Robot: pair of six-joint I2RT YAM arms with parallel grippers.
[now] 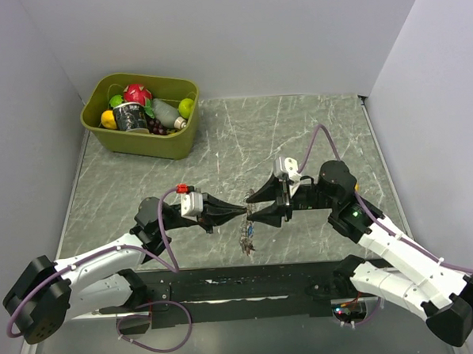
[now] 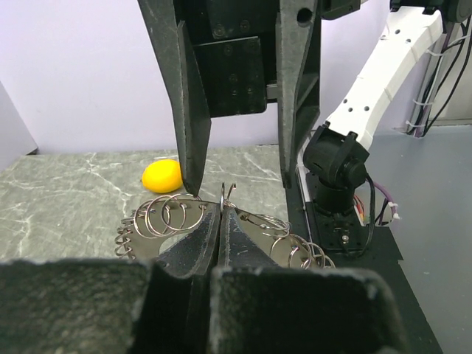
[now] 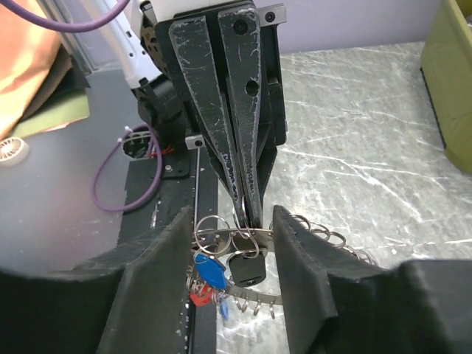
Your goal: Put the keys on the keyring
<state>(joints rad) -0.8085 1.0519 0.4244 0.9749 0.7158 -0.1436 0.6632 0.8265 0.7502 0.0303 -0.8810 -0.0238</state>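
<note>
Fruit fills the olive-green bin at the far left corner of the table, well apart from the work and no part of it. Coming right, my left gripper has its fingers pressed together on the thin wire of the keyring, pinching it near the top of the loop and holding it up off the table in the middle of the workspace. Small split rings are strung along that wire to either side of the pinch. Below it hang the keys. From the right wrist I make out a blue-headed key, a black-headed key beside it and a red-headed key lower down, all bunched under the ring. Whether each is truly threaded on or only tangled there I cannot tell. Further right, my right gripper faces the left one tip to tip with its fingers spread, one to each side of the pinched wire, gripping nothing. I judge this as mid-threading: the left steadies the ring while the right lines up. Next I would need a fine closing of the right fingers on the wire or a key head, without dragging the ring out of the left's narrow hold
</note>
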